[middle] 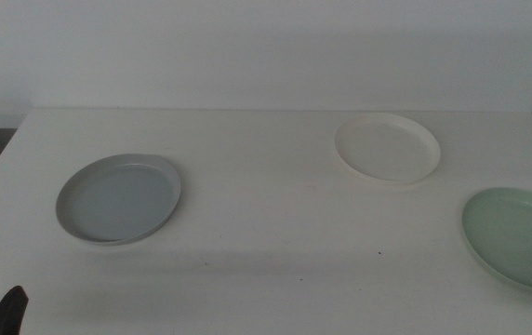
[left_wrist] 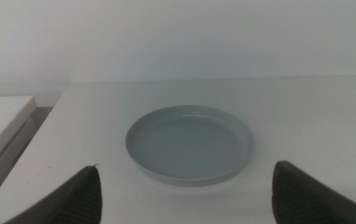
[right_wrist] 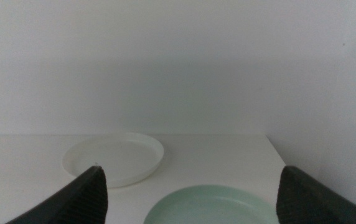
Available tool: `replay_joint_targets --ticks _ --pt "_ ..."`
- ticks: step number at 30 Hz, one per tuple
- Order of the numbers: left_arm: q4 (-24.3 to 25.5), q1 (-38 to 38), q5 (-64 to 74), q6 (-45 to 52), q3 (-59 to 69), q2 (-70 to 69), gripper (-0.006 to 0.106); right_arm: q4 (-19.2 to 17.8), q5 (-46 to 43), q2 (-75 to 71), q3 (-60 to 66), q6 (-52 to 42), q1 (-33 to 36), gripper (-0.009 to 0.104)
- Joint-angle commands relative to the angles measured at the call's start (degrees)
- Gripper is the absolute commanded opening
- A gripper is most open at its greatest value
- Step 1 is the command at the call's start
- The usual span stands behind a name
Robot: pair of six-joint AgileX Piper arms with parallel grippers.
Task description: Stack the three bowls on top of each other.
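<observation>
Three bowls lie apart on the white table (middle: pixel 266 233). The grey-blue bowl (middle: pixel 119 199) is at the left, the cream white bowl (middle: pixel 387 149) at the back right, and the mint green bowl (middle: pixel 517 237) at the right edge. My left gripper (left_wrist: pixel 186 186) is open and empty, hanging short of the grey-blue bowl (left_wrist: pixel 189 144); only its dark tip (middle: pixel 6 312) shows at the middle view's bottom left. My right gripper (right_wrist: pixel 189 177) is open and empty, just short of the mint green bowl (right_wrist: pixel 209 205), with the cream white bowl (right_wrist: pixel 112 158) beyond it. The right arm is outside the middle view.
A white wall (middle: pixel 266 46) stands behind the table. A lower white surface (left_wrist: pixel 4 118) sits beside the table's left edge. The table's right edge (right_wrist: pixel 277 155) runs close to the mint green bowl.
</observation>
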Motion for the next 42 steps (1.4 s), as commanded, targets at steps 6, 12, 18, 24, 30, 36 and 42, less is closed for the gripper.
replay_joint_targets --ticks 6,12,18,24,30,36,42 --pt "-0.03 0.12 -0.75 0.02 0.01 -0.24 0.094 1.37 -0.76 -0.27 0.14 2.31 0.19 0.093" --pt "-0.03 0.12 -0.75 0.02 0.01 -0.24 0.094 1.32 12.0 14.46 -15.24 5.15 0.19 0.093" --pt "-0.03 0.12 -0.75 0.02 0.01 -0.24 0.094 0.96 44.15 40.64 -41.43 7.37 0.19 0.093" --pt "-0.03 0.12 -0.75 0.02 0.01 -0.24 0.094 -0.19 56.36 55.35 -51.38 7.33 0.19 0.093" --pt "-0.03 0.12 -0.75 0.02 0.01 -0.24 0.094 -0.78 56.8 63.97 -51.47 9.2 0.19 0.093" --pt "-0.03 0.12 -0.75 0.14 0.01 -0.24 0.094 -3.53 55.79 72.08 -54.81 10.96 -5.64 0.093" --pt "-0.03 0.12 -0.75 0.14 0.01 -0.24 0.094 -0.83 50.07 80.59 -59.04 8.13 -15.05 0.093"
